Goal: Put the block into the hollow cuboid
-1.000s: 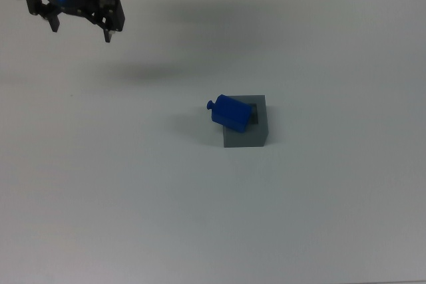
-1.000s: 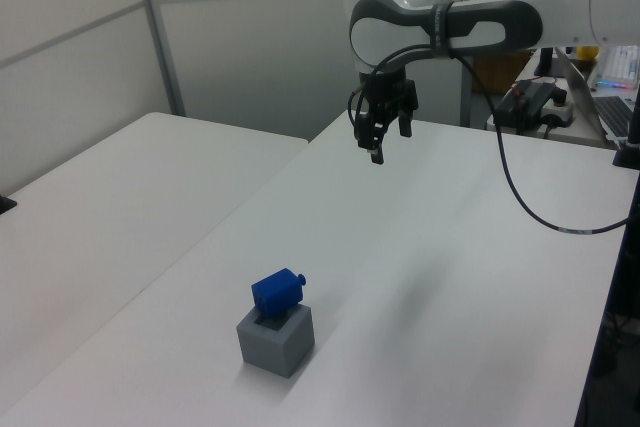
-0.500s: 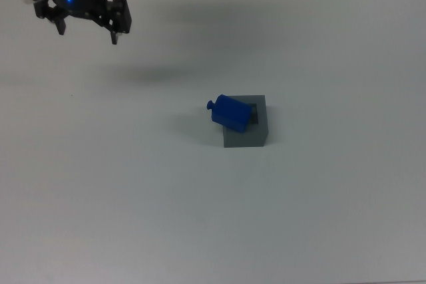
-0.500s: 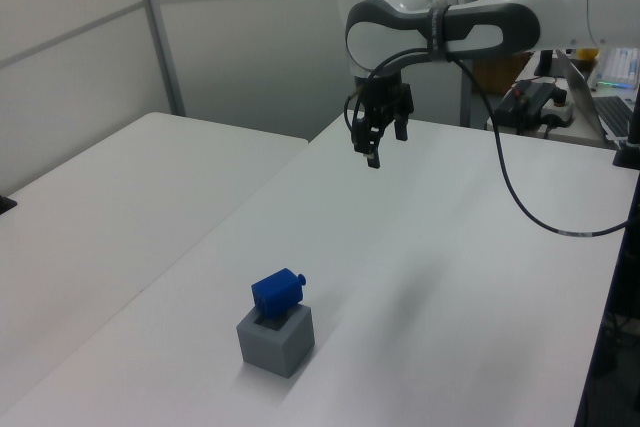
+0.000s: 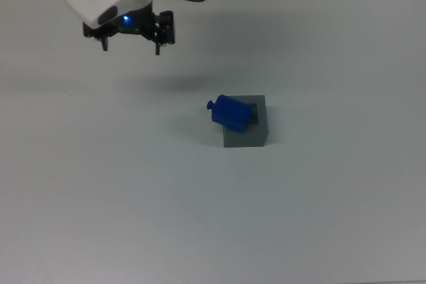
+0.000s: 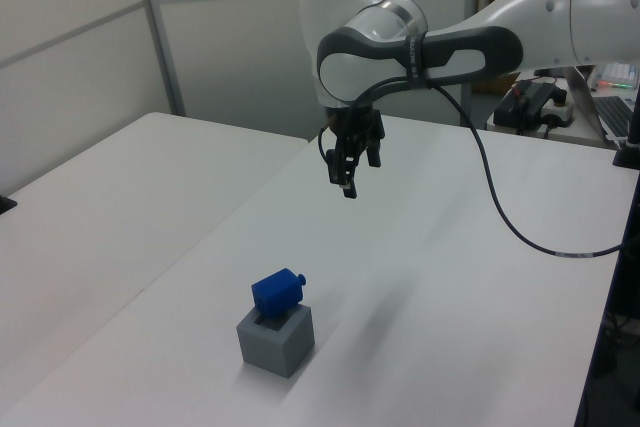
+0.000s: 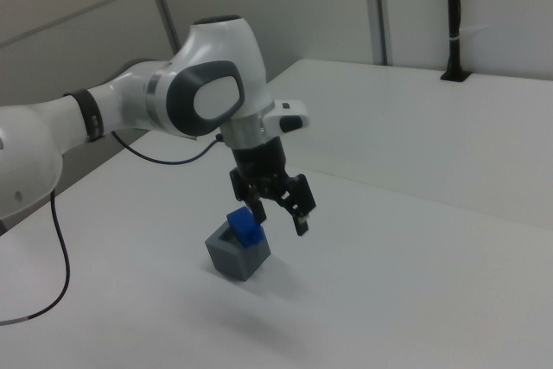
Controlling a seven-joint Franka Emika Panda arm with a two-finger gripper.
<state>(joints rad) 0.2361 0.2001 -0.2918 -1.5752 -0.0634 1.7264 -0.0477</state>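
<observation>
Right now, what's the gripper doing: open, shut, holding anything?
Gripper: open, holding nothing, up in the air away from the block.

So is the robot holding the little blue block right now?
No, the small blue block rests tilted on the dark grey box, while the open end effector hangs empty, away from it.
</observation>
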